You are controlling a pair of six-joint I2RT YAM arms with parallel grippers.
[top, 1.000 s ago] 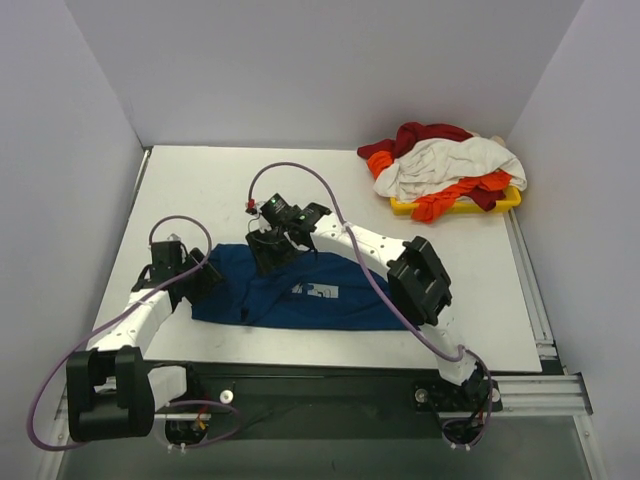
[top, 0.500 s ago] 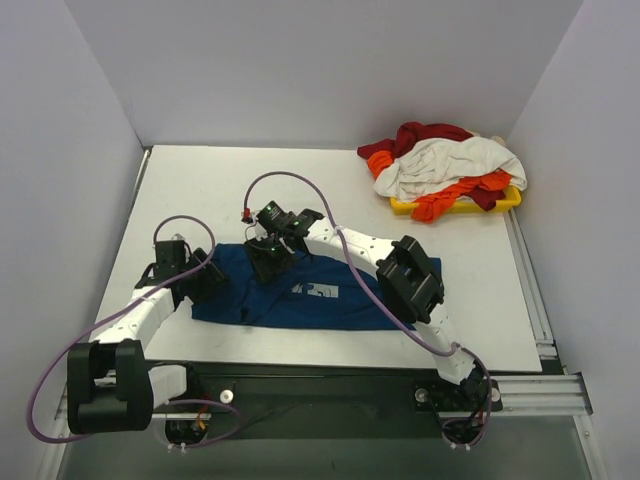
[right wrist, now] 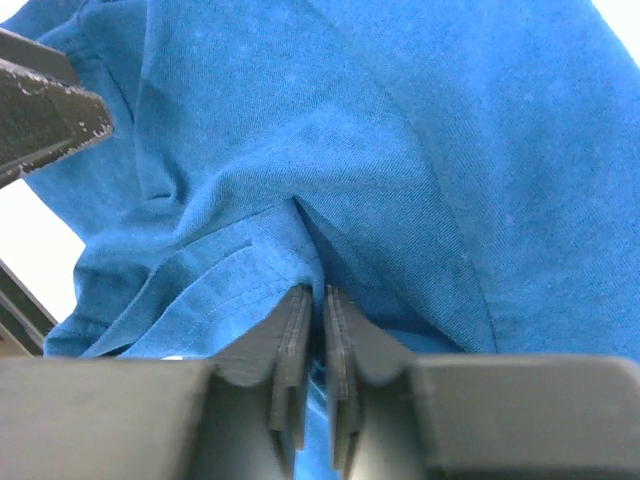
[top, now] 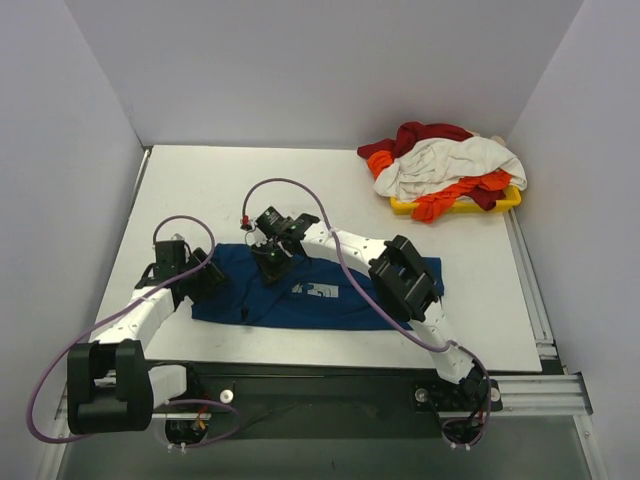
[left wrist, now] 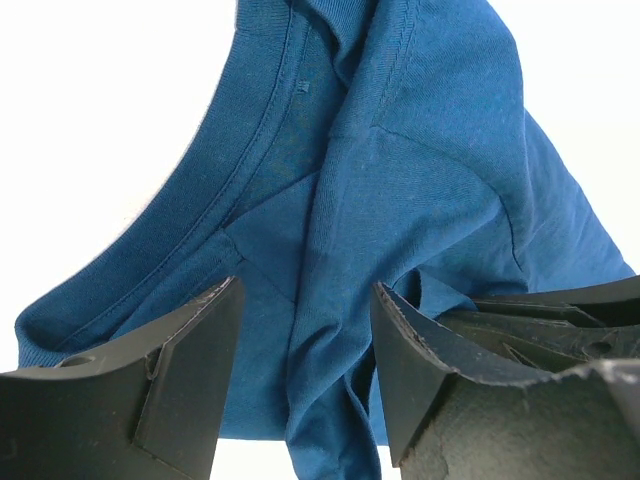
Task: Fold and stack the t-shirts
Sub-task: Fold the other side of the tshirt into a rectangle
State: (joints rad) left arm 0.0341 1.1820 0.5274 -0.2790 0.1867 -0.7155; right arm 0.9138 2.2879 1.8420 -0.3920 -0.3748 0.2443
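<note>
- The dark blue t-shirt (top: 282, 306) lies spread on the white table (top: 200, 190), in the lower middle of the top view, a little above the arm bases. Its pale square print (top: 320, 292) faces up near the middle of the cloth.
- The right gripper (top: 272, 262) is down on the upper left part of this shirt, above and to the left of the print.
- In the right wrist view its two fingers (right wrist: 291, 340) stand almost together, with only a thin slit between them. A raised fold of the blue cloth runs down into that slit, so the jaws are clamped on the fold.
- The left gripper (top: 205, 280) is at the left end of the same shirt, at the left side of the top view.
- In the left wrist view its fingers (left wrist: 190, 370) are clearly apart. A wrinkled ridge of blue cloth lies in the gap, which is much wider than the ridge, so nothing is clamped there. A stitched hem curves through the upper left of that view.
- The other t-shirts (top: 450, 160), dark red, white and orange, lie in a loose heap at the upper right of the top view. The heap rests on a yellow tray (top: 403, 207), well apart from the blue shirt and from both grippers.
</note>
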